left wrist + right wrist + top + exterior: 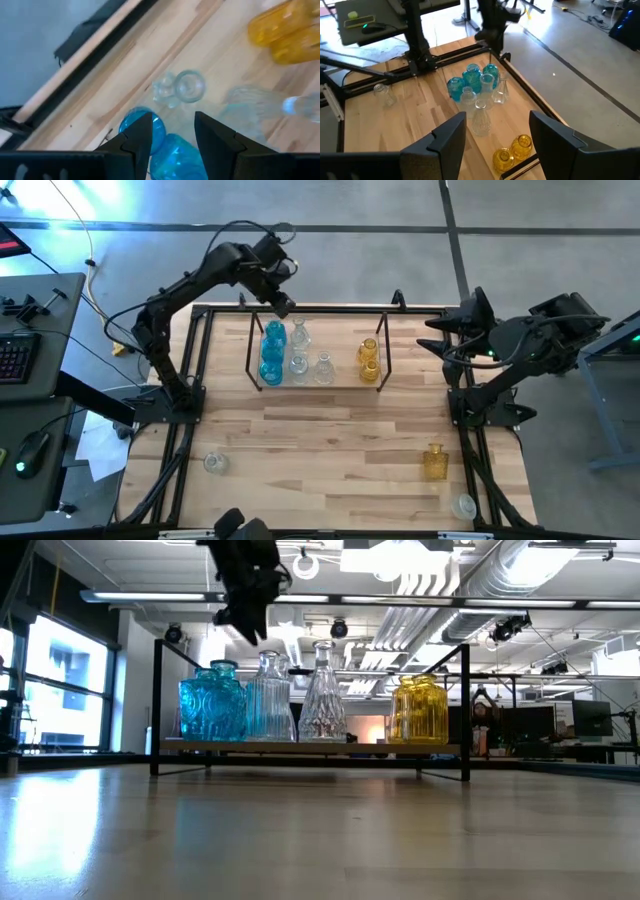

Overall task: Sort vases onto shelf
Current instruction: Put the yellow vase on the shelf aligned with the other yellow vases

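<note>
Already the low black-rod shelf with its light wood floor (316, 384) holds three blue glass vases (272, 352), three clear ones (300, 350) and two amber ones (369, 360); an amber squarish bottle (434, 461) and two small clear vases (214, 463) wait near the table's front. Treat them as hard, slick and breakable, so you'd best grip across the neck or narrow body. Your left gripper (283, 306) hovers above the shelf's blue end, jaws apart and empty. Your right gripper (436, 335) waits at the table's right edge, jaws apart
</note>
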